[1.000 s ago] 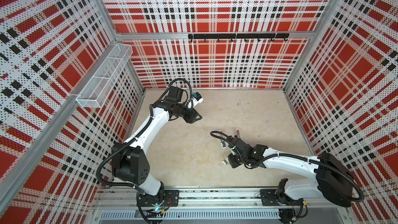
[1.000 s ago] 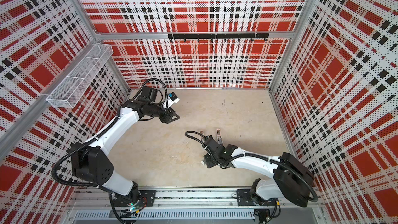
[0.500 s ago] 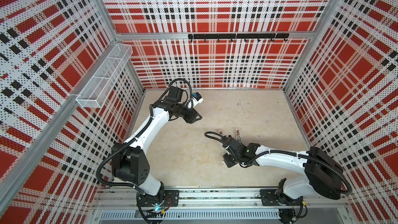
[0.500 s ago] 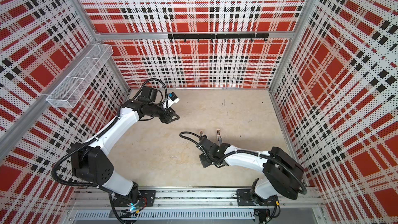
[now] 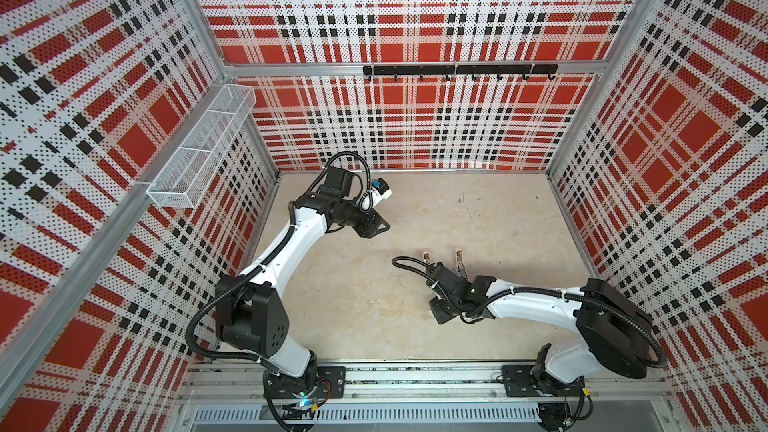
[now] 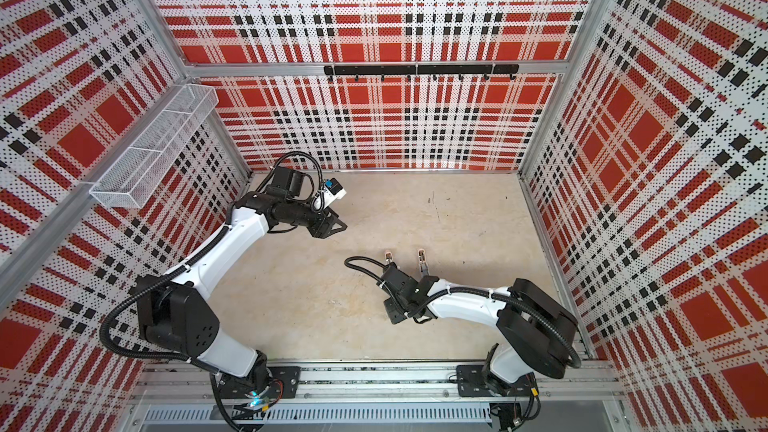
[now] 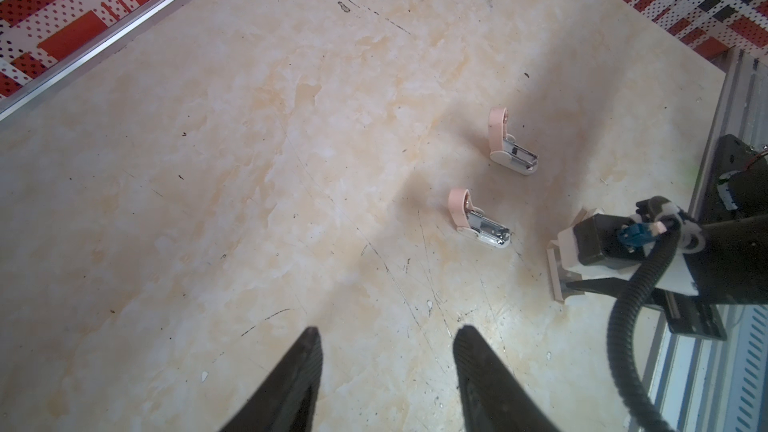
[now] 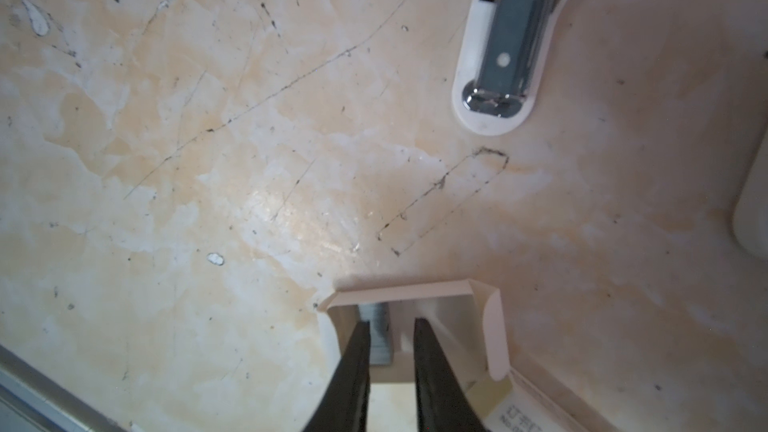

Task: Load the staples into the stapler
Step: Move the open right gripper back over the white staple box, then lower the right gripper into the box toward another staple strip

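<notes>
Hovering over the tray (image 8: pixel 403 286), right gripper (image 8: pixel 391 321) narrowly apart above staples (image 8: pixel 380 338); left gripper (image 7: pixel 386 332) spread, empty, far left.

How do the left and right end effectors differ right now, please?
The left black end effector stands half open; the right black end effector, narrowly open. The left hangs high over the beige table; the right sits low over grey staples in a white cardboard tray. Both have tapered fingers.

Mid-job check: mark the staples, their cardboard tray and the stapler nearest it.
staples (image 8: pixel 380 336), right wrist view, grey strip's top face.
cardboard tray (image 8: pixel 407 290), right wrist view, its end wall.
stapler (image 8: pixel 509 27), right wrist view, grey metal channel.
</notes>
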Controlling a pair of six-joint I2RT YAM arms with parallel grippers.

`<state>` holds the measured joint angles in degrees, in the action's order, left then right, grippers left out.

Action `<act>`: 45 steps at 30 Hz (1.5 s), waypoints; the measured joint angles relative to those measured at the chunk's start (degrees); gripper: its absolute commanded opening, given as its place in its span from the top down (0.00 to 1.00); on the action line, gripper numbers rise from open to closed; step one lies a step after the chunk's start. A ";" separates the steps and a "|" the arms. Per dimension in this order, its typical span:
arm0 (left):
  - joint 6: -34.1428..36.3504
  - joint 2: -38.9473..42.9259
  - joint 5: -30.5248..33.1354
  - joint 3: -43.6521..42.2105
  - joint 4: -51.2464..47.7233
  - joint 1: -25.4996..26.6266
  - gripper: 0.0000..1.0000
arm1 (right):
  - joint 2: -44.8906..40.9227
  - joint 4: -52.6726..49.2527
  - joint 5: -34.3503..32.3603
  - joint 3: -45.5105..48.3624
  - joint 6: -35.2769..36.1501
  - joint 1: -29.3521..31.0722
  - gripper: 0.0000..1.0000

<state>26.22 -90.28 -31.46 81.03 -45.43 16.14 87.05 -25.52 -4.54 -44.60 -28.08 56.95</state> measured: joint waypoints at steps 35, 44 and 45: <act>0.00 0.00 -0.02 -0.39 0.07 -0.09 0.44 | 4.15 -1.66 -0.50 -3.13 -0.07 1.68 0.74; 0.00 0.00 -0.02 -0.39 0.09 -0.09 0.44 | 4.17 -3.93 -3.34 -3.85 -0.70 2.25 0.75; 0.00 0.00 0.00 -0.39 0.09 -0.09 0.44 | 4.17 -4.13 -3.45 -3.93 -0.72 2.25 0.75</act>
<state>26.22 -90.28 -31.46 80.64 -45.34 16.05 91.22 -29.65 -7.99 -48.53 -28.80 59.20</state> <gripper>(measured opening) 0.560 0.248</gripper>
